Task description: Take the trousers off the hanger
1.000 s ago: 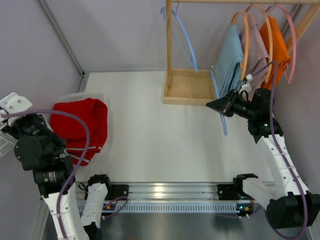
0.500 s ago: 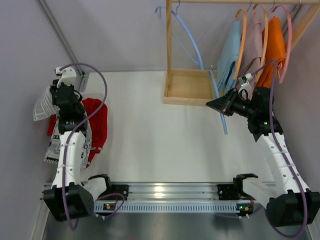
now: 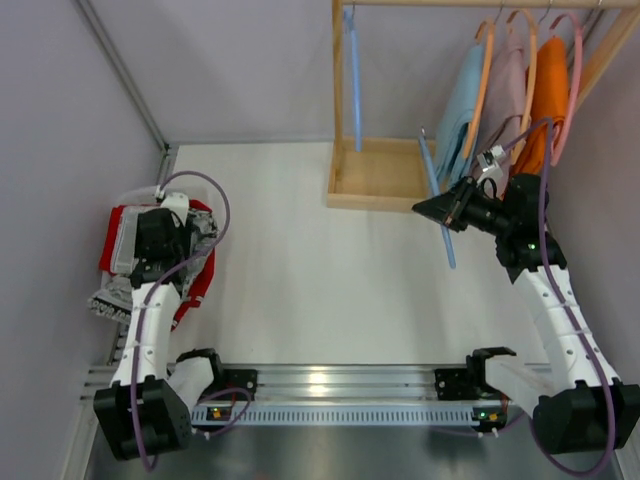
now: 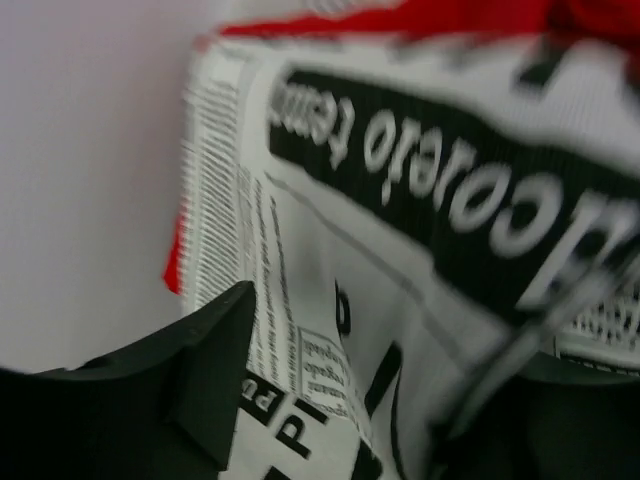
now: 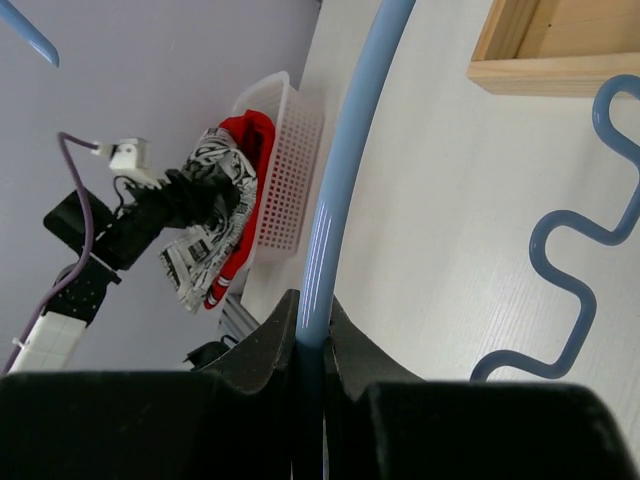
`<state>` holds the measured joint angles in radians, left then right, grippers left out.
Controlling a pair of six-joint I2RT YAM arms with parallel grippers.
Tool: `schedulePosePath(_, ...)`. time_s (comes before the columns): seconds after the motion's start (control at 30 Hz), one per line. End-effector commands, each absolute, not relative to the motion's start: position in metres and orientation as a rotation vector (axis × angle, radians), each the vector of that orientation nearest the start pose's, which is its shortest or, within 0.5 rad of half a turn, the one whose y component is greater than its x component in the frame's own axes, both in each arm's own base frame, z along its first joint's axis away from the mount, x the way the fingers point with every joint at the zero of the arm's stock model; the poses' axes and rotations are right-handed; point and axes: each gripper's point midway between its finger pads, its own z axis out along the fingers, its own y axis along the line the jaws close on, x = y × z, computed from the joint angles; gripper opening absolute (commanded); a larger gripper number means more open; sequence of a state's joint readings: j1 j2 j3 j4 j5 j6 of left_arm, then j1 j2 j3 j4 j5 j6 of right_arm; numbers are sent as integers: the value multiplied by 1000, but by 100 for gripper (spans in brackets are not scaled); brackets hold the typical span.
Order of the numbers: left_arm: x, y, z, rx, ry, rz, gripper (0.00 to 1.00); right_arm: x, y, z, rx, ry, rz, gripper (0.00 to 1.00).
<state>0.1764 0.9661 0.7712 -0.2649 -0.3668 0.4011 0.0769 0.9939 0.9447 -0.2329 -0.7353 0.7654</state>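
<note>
Red trousers (image 3: 201, 274) lie in a white basket (image 5: 291, 168) under the left pincer (image 4: 385, 340), with the white trousers with black print (image 4: 450, 170) heaped on top of them. The left pincer points down into this heap. Its jaws stand well apart and the printed cloth lies loosely across the gap between them, not clamped. One dark finger (image 4: 205, 370) shows sharply at the lower left of the wrist view; the other is blurred.

The right pincer (image 5: 308, 322) is well apart from the basket, across the table. Its jaws are closed tight on the straight bar of a light blue hanger (image 5: 350, 150), which runs out ahead of the fingertips with no garment on it. Just beyond and above the right pincer, the light blue trousers (image 3: 458, 100), the dusty mauve trousers (image 3: 508, 95) and the orange trousers (image 3: 552, 90) hang side by side on hangers from a wooden rack (image 3: 375, 178). A second bare blue hanger (image 3: 352, 80) hangs at the rack's far end.
</note>
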Motion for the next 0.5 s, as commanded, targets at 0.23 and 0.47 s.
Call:
schedulePosePath(0.23, 290, 74, 188, 3, 2257, 290, 94, 273, 163, 353, -21, 1832, 1210, 0)
schedulePosePath(0.47, 285, 32, 331, 72, 1853, 90, 98, 253, 160, 367, 23, 1811, 1214, 0)
